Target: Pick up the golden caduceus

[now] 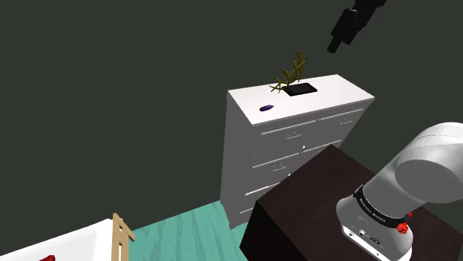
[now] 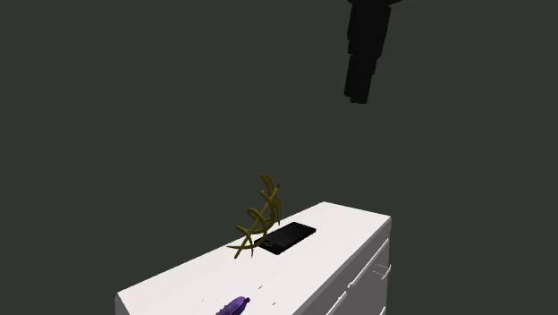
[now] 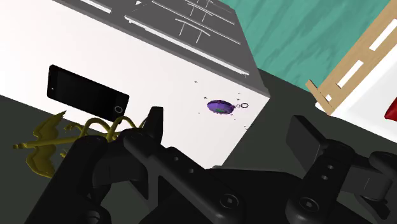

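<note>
Gripper (image 3: 229, 130) spread wide, nothing between the fingers, well above the caduceus

Caduceus (image 1: 291, 74): olive-gold, standing tilted at the back edge of the dresser top, against the dark wall. Wrist view puts it (image 3: 57, 137) beside the finger (image 3: 153, 124) nearer to it, not touching. Second exterior view has its foot (image 2: 259, 219) right at the end of the phone (image 2: 288, 238).

Phone: black, lying flat on the top, just beside the caduceus on the front side.

Purple item (image 1: 266, 108): small, too small to identify, lying flat well apart from both, towards the shoulder view's left.

Dresser (image 1: 297, 148): white, drawers facing the stand (image 1: 312, 200).

Gripper in the shoulder view: up and right of the caduceus, clear of everything. Teal floor (image 1: 185, 230) below.
</note>
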Motion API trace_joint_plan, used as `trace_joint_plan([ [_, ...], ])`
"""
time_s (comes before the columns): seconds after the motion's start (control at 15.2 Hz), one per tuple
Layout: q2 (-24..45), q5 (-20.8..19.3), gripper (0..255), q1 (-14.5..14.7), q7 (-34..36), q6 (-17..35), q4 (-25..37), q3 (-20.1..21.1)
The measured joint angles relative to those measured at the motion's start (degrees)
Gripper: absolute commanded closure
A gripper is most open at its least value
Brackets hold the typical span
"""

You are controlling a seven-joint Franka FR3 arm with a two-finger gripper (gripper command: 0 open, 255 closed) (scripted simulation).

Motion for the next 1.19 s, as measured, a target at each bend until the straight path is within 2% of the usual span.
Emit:
trace_joint_plan([
  [0.2, 2.1, 0.1, 0, -0.5, 0.0, 1.5, 0.5, -1.0],
  [0.59, 13.8, 1.4, 0, -2.1, 0.3, 8.5, 4.7, -5.3],
  [1.19, 32.3, 7.1, 0, -3.6, -1.2, 16.1, 14.2, -12.2],
])
